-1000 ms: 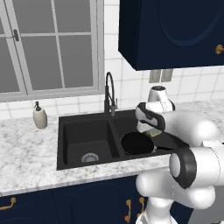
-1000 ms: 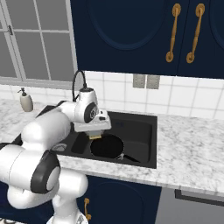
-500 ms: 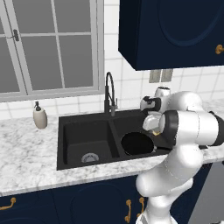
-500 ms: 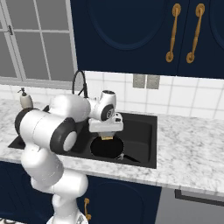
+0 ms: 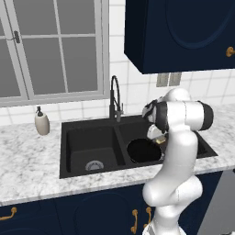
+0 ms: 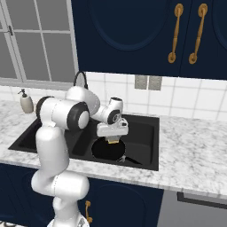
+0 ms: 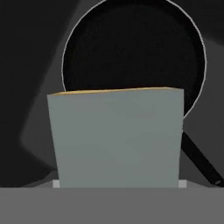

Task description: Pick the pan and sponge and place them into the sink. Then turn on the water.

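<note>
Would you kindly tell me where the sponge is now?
The sponge hangs in the gripper above the pan, over the sink's right basin.

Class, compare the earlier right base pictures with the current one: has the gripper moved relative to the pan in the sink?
Yes. The gripper, shut on the sponge, has shifted rightward from the pan's left side to above its middle, in the sink's right basin.

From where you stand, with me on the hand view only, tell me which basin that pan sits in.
Observer: The pan lies in the right basin of the sink.
Operator: Say where the gripper is.
Observer: The gripper hangs above the pan, shut on the sponge.
Operator: Report the faucet.
Observer: The faucet stands behind the divider; no water runs.
</note>
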Tool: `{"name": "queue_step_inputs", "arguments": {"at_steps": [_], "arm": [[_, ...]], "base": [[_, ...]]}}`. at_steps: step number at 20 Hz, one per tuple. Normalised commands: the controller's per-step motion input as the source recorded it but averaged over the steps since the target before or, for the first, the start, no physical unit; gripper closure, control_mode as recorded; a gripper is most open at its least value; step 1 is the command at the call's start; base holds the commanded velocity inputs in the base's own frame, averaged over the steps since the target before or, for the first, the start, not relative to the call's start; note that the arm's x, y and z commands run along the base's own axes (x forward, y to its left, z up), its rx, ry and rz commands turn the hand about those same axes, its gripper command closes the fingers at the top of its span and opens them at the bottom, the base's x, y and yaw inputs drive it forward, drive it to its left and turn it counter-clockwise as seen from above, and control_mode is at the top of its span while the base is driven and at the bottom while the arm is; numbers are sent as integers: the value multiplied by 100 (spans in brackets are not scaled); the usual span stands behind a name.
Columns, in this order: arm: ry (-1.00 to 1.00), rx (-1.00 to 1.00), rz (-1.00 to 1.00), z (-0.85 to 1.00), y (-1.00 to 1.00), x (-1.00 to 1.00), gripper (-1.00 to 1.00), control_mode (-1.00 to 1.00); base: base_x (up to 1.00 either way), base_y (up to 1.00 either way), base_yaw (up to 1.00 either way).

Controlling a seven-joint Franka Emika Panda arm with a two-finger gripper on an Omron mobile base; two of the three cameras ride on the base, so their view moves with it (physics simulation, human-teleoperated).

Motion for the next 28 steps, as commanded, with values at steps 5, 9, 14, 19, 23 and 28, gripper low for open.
{"name": "queue_step_inputs", "arguments": {"at_steps": [5,9,14,19,23,28], "arm": [[-7,1,5,-80,0,24,100,-100],[-19,6,6,-61,-2,17,100,-100],[-28,11,7,-43,-4,16,100,-100],[-31,12,7,-31,-1,26,100,-100],[-24,11,5,-36,-6,33,100,-100],[-16,7,4,-46,-11,28,100,-100]], "base": [[0,0,0],[0,0,0],[0,0,0],[0,0,0],[0,0,0],[0,0,0]]}}
